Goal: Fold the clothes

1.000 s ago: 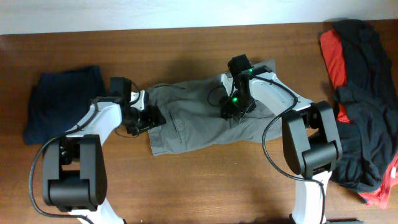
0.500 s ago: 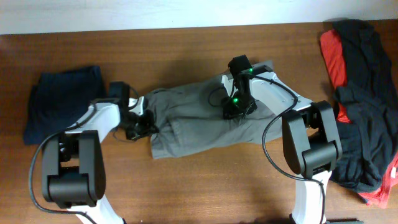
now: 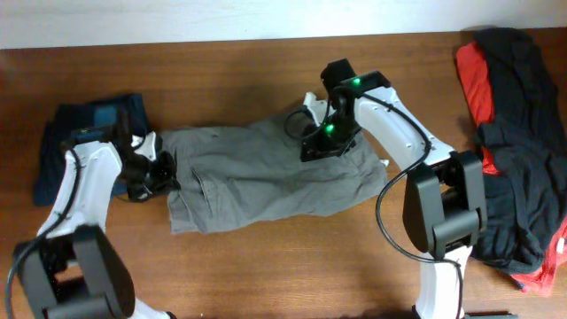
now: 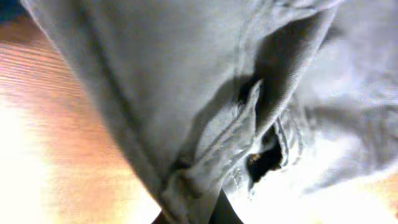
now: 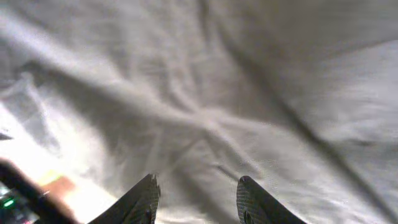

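The grey-khaki shorts point(image 3: 266, 177) lie spread over the middle of the wooden surface point(image 3: 230, 71). They are a little slanted, with the left end lower in the overhead view than the right end. The cloth is wrinkled, and a pocket seam shows in the left half.

The left fingers point(image 3: 162, 174) are at the left edge of the shorts. From above I cannot see their tips, because the black wrist body covers them. In the left wrist view the cloth fills most of the picture, very close and out of focus. It gathers into 1 pinched bunch at the bottom edge, where only a dark bit of the fingers shows. So they are closed on the edge of the shorts, but how much cloth is between them I cannot tell.

The right fingers point(image 3: 319, 146) are over the upper right part of the shorts. In the right wrist view the 2 tips point(image 5: 144, 198) stand clearly apart, with only wrinkled cloth between them and nothing held. They hang above the cloth without touching it.

A dark navy garment point(image 3: 51, 164) lies at the left end of the surface, partly hidden under the left arm, near the shorts. A heap of black and red garments point(image 3: 514, 115) lies at the right side, well apart from the shorts and cut off by the picture edge.
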Controlling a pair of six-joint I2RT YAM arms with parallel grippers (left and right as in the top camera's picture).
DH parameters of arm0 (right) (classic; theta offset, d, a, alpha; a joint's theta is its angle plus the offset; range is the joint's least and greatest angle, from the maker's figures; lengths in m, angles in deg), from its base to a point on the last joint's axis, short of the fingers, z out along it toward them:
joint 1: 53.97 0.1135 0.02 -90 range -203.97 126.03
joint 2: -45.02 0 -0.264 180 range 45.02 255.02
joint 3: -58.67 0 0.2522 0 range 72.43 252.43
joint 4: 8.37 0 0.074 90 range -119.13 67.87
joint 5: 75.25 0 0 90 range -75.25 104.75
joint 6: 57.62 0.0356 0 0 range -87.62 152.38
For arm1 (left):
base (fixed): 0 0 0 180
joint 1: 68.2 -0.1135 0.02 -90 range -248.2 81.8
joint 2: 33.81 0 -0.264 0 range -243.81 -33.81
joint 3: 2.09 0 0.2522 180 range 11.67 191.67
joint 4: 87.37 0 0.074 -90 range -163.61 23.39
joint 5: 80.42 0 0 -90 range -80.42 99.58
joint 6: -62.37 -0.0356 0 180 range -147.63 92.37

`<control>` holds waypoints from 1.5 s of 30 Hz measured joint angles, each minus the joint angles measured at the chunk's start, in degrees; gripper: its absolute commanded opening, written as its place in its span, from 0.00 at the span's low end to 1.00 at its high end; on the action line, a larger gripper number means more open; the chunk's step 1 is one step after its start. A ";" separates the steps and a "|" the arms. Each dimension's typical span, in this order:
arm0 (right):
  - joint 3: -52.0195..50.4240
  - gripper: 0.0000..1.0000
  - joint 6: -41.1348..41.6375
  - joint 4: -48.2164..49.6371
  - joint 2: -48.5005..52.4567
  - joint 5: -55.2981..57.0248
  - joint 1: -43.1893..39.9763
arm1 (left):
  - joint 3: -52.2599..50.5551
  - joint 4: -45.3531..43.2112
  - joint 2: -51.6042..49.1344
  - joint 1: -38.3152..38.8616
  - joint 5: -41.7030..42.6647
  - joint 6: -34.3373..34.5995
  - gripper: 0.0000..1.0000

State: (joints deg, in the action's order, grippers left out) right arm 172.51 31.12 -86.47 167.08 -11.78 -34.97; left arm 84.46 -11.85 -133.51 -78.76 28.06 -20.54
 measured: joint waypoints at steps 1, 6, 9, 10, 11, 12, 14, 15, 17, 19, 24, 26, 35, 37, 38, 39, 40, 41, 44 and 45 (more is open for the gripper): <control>0.00 0.42 -0.02 0.02 0.00 -0.81 0.94 | 0.92 0.92 0.94 0.00 -0.11 -0.37 0.00; 0.00 0.36 0.57 0.09 0.02 -2.82 6.40 | 3.69 4.02 3.69 0.00 -0.57 -1.44 0.00; 0.00 0.35 1.31 0.70 0.02 -3.45 8.41 | 5.07 6.03 3.76 -0.02 -0.76 -1.57 0.00; 0.00 0.35 1.42 1.25 0.02 -3.69 9.18 | 5.51 6.51 3.76 -0.02 -0.76 -1.57 0.00; 0.00 0.35 1.49 1.62 0.02 -3.85 9.75 | 6.21 7.50 3.76 -0.02 -0.76 -1.62 0.00; 0.00 0.35 1.62 1.97 0.02 -4.00 10.29 | 6.82 8.28 3.76 -0.02 -0.76 -1.70 0.00; 0.00 0.35 1.70 2.29 0.04 -4.24 11.15 | 8.20 9.68 3.76 -0.02 -0.79 -1.75 0.00; 0.00 0.35 1.81 2.67 0.07 -4.26 11.69 | 9.25 10.62 3.76 -0.02 -0.79 -1.75 0.00; -0.22 0.35 2.05 4.44 0.11 -4.28 12.61 | 11.28 12.20 3.76 -0.02 -0.79 -1.75 0.00; -1.18 0.35 2.62 6.91 0.13 -4.55 13.46 | 14.05 13.99 3.76 -0.02 -0.83 -1.77 0.00; -4.96 0.35 3.85 12.24 0.15 -7.04 14.05 | 18.14 15.43 3.82 0.07 -0.94 -1.77 0.00; -6.88 0.35 4.28 15.30 0.17 -8.85 14.12 | 18.36 15.45 3.82 0.35 -0.94 -1.77 0.00; -16.68 0.35 11.10 33.18 0.74 -14.32 15.96 | 18.36 15.96 3.82 4.57 -0.28 -1.75 0.00; -18.43 0.35 12.92 36.30 1.07 -14.84 16.61 | 18.36 16.20 3.82 5.55 -0.02 -1.75 0.00; -19.06 0.35 13.42 37.05 1.25 -14.99 16.83 | 18.36 16.31 3.82 5.99 0.24 -1.73 0.00; -19.47 0.35 13.97 37.66 1.49 -15.15 17.00 | 18.36 16.35 3.82 6.40 0.61 -1.73 0.00; -19.63 0.35 14.58 37.97 2.08 -15.26 17.20 | 18.36 16.35 3.82 6.84 1.33 -1.73 0.00; -19.63 0.35 14.86 38.23 2.54 -15.41 17.27 | 18.36 16.33 3.82 7.06 1.92 -1.73 0.00; -19.63 0.35 15.89 39.23 3.48 -16.87 17.33 | 18.40 16.28 3.82 7.45 4.98 -1.68 0.00; -19.63 0.35 16.13 39.69 3.65 -17.18 17.35 | 18.43 16.24 3.82 7.48 5.88 -1.51 0.00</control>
State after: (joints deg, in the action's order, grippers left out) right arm 152.88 47.25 -46.78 170.73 -28.96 -17.61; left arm 102.89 4.39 -129.68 -71.29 33.94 -22.05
